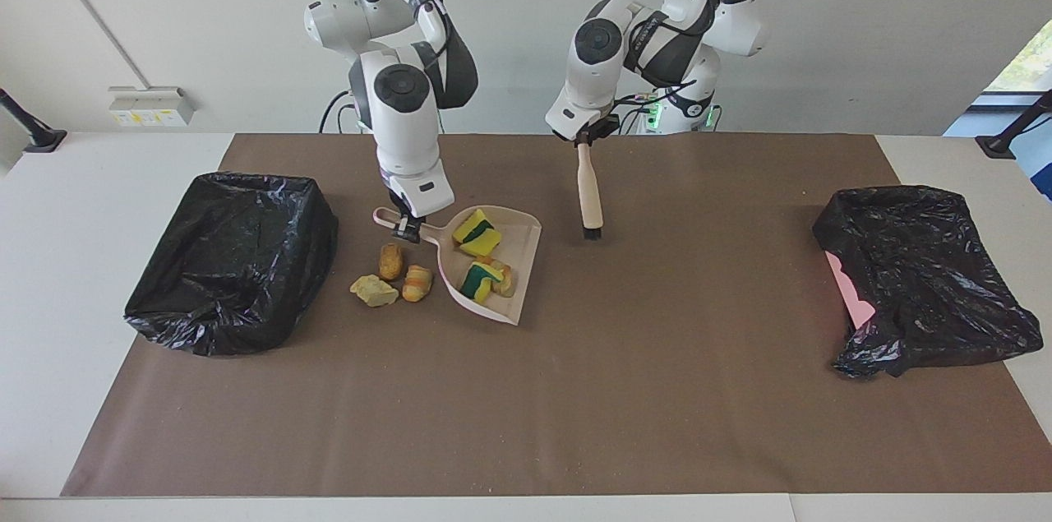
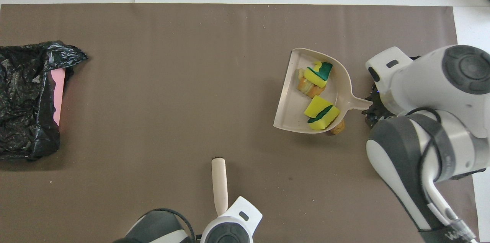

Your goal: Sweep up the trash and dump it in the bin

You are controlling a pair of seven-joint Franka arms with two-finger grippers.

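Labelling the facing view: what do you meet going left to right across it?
Black-lined bin → loose trash scraps → dustpan held by right gripper → brush held by left gripper → second black bag.

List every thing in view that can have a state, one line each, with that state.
dustpan: lifted, tilted, loaded with scraps.
sponge chunks: in the dustpan.
loose scraps: on the mat beside the dustpan.
brush: raised, hanging bristles down.
lined bin: open, at the right arm's end.
second bag: crumpled, at the left arm's end.
right gripper: shut on the dustpan's handle.
left gripper: shut on the brush.
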